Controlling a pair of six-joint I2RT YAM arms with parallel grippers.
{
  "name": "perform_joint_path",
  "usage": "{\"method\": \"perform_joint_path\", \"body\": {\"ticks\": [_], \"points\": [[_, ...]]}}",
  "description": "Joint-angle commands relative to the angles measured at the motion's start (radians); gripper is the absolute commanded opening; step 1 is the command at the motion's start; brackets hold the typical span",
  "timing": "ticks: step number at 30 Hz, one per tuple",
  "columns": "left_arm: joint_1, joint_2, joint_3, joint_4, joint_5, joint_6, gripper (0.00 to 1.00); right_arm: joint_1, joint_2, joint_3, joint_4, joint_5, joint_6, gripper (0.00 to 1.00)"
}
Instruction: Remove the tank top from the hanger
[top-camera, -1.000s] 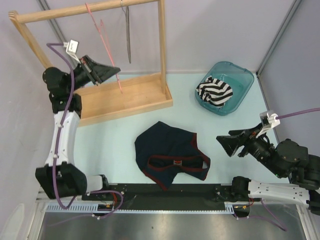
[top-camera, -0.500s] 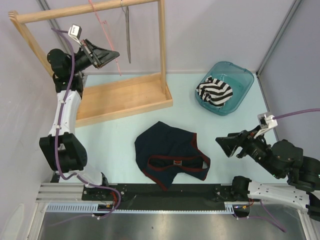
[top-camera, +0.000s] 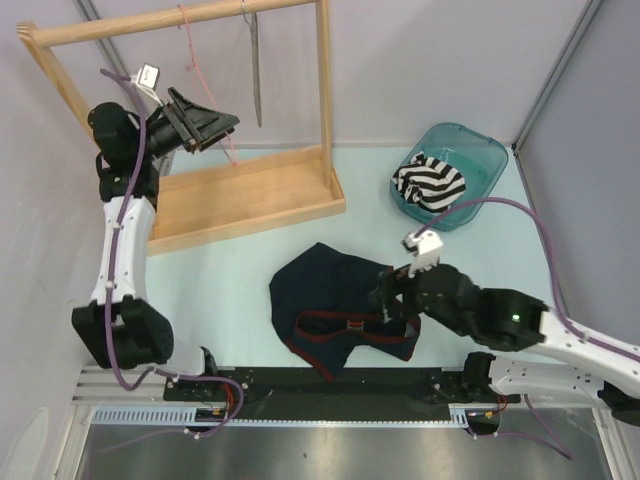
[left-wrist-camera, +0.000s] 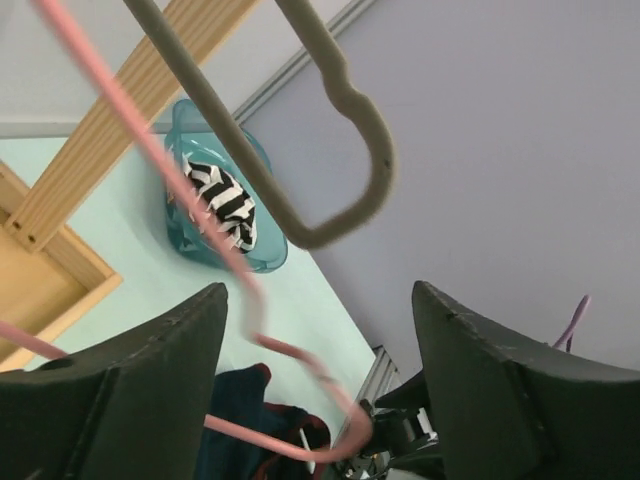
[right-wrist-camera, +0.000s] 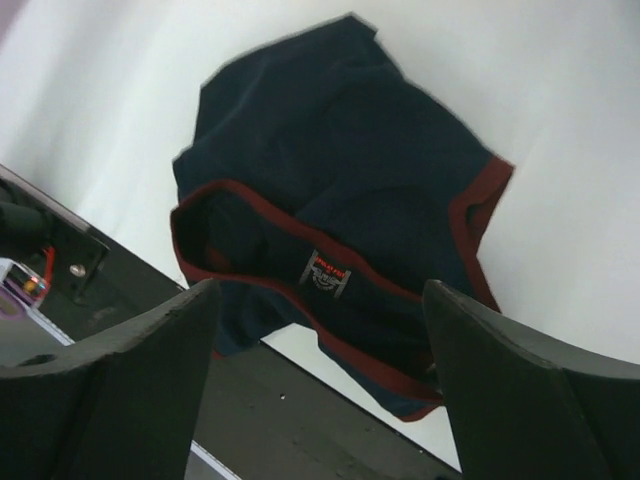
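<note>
The tank top (top-camera: 340, 305) is laid flat at lower centre of the top view. At upper left, the left gripper (left-wrist-camera: 318, 295) is spread wide either side of the pink hanger (left-wrist-camera: 165, 165). The right gripper (right-wrist-camera: 318, 290) is spread wide above the garment.

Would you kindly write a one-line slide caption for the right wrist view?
Open right fingers frame the navy, red-trimmed tank top lying loose on the pale table.
</note>
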Motion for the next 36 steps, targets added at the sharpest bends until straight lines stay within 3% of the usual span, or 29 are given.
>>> {"method": "perform_joint_path", "body": {"ticks": [1,3,8,15,22,27,32,35,36], "points": [[0.009,-0.219,-0.038,-0.273,-0.108,0.291,0.82,-0.005,0.107,-0.046,0.124,-0.065,-0.009,0.91],[0.009,-0.300,-0.127,-0.340,-0.159,0.372,0.83,-0.006,0.171,-0.075,0.184,-0.076,-0.005,0.99],[0.009,-0.651,-0.477,-0.368,-0.317,0.433,0.84,0.021,0.355,-0.086,0.297,-0.103,-0.054,1.00],[0.008,-0.998,-0.785,-0.403,-0.299,0.378,0.85,0.113,0.650,-0.065,0.494,-0.143,-0.230,1.00],[-0.007,-1.123,-0.943,-0.393,-0.250,0.315,0.83,0.173,0.907,-0.053,0.594,-0.050,-0.295,1.00],[-0.046,-1.132,-0.989,-0.399,-0.260,0.342,0.83,0.067,1.009,0.021,0.555,0.044,-0.302,1.00],[-0.131,-1.089,-1.012,-0.357,-0.300,0.350,0.83,-0.095,0.991,0.035,0.543,-0.025,-0.318,0.91],[-0.213,-1.071,-1.015,-0.341,-0.340,0.359,0.83,-0.193,0.962,-0.038,0.584,-0.138,-0.273,0.69],[-0.227,-1.069,-1.020,-0.334,-0.349,0.361,0.83,-0.213,0.960,-0.058,0.597,-0.192,-0.235,0.56]]}}
